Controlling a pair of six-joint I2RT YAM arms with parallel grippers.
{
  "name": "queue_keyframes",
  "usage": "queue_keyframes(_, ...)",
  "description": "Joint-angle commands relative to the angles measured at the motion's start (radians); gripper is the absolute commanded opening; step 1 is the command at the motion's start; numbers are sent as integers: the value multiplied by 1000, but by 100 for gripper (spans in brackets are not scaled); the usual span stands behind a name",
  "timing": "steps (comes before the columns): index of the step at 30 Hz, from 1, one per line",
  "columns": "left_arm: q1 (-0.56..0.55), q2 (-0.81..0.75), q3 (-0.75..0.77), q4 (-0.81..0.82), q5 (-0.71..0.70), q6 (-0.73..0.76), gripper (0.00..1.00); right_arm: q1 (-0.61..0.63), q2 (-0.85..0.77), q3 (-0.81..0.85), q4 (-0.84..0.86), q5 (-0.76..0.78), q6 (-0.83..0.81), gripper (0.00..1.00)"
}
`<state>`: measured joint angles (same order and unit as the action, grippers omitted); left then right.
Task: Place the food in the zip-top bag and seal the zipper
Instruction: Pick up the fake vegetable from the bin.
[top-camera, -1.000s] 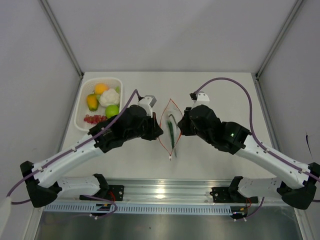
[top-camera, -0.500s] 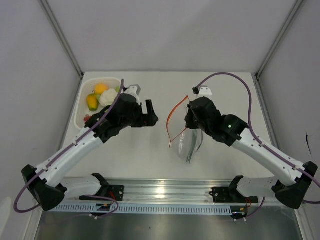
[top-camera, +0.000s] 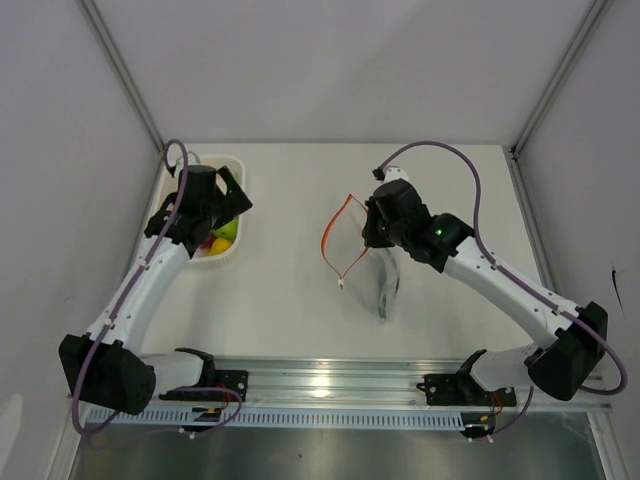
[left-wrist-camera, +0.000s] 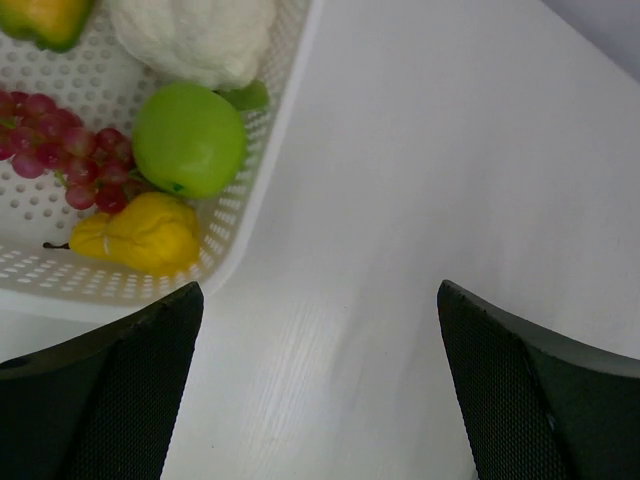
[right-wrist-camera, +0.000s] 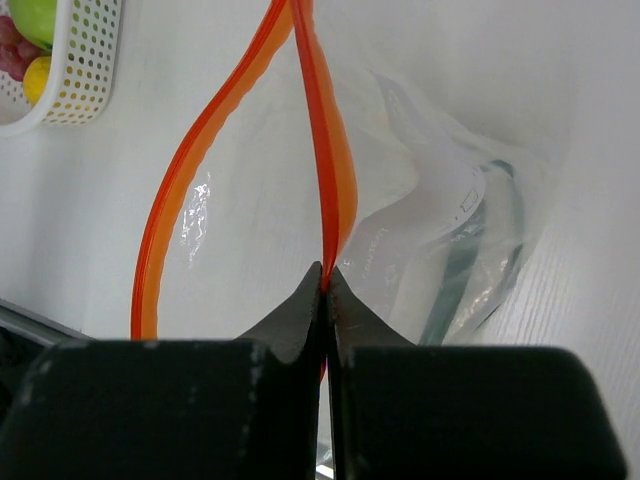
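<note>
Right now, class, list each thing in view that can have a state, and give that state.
zip-top bag, mouth open, nothing inside.
zipper, unsealed, one side pinched.
left pincer, open, empty, near the basket.
right pincer, shut on the zipper.
basket, holding green apple, cauliflower, grapes, yellow fruit.

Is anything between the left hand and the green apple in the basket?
Nothing lies over the green apple. From the open left hand, only the basket wall stands in the way; the cauliflower, red grapes and yellow fruit sit close around it.
</note>
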<state>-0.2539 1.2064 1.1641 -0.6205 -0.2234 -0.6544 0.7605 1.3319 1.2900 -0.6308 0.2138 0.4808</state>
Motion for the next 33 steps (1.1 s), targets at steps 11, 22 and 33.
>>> queue_keyframes(11, 251, 304, 17, 220, 21, -275, 99, -66, 81, 26, 98, -165, -54, 0)
queue_keyframes(22, 331, 496, 98, 343, 67, -286, 100, -125, 167, 81, 138, -266, -79, 0)
queue_keyframes(33, 361, 663, 201, 424, 118, -249, 96, -171, 245, 127, 164, -317, -77, 0)
